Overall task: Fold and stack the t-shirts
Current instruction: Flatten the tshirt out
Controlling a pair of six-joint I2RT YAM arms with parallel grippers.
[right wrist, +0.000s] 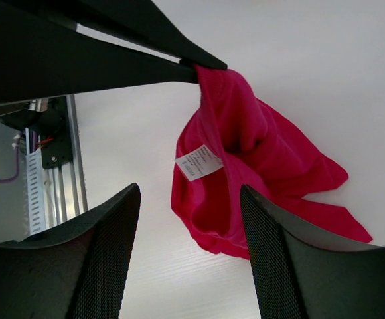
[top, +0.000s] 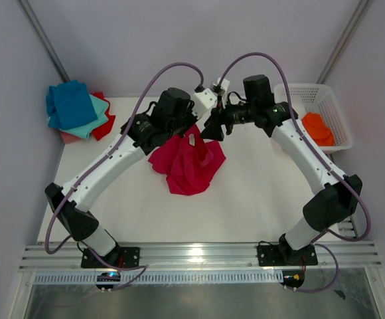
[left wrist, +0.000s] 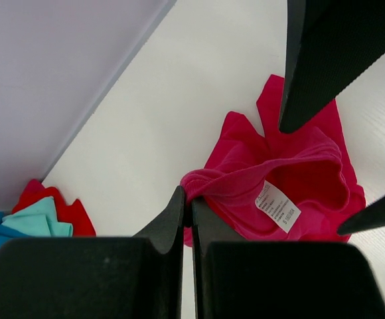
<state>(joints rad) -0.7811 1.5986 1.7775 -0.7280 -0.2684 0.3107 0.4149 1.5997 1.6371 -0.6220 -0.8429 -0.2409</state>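
Observation:
A crimson t-shirt [top: 189,166] lies crumpled mid-table, one edge lifted. My left gripper [top: 192,131] is shut on that raised edge; the left wrist view shows the fold pinched at its tips [left wrist: 187,199], a white label [left wrist: 277,206] just beyond. My right gripper [top: 212,129] hangs open right beside it above the shirt [right wrist: 259,159], nothing between its fingers [right wrist: 190,189]. At the back left lies a pile with a blue tee [top: 70,103] on top, then teal [top: 94,121] and red [top: 106,123] ones. An orange tee [top: 317,127] lies in the basket.
A white lattice basket [top: 312,93] stands at the back right corner. The pile of tees fills the back left corner. Slanted metal poles run up the grey walls behind. An aluminium rail with both arm bases runs along the near edge.

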